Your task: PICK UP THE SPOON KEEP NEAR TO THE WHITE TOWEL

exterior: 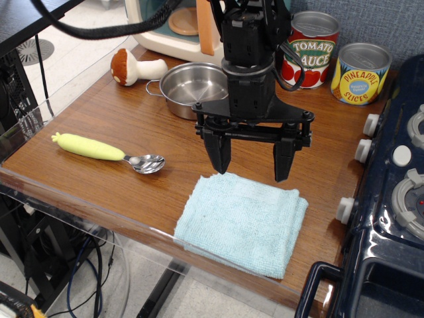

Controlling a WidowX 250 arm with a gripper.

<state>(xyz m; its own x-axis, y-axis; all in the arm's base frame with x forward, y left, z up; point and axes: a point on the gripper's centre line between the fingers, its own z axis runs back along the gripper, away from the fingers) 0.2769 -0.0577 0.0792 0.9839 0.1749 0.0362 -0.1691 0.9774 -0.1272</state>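
The spoon (109, 152) lies flat on the wooden table at the left, yellow-green handle pointing left, shiny metal bowl to the right. The towel (242, 222), pale light-blue and folded, lies at the table's front edge, right of the spoon. My gripper (252, 160) hangs open and empty just above the towel's back edge, fingers pointing down, well to the right of the spoon's bowl.
A steel pot (193, 86) stands behind the gripper. A toy mushroom (132, 67) lies at back left. A tomato sauce can (311, 50) and a pineapple slices can (361, 73) stand at back right. A dark toy stove (391, 199) borders the right side.
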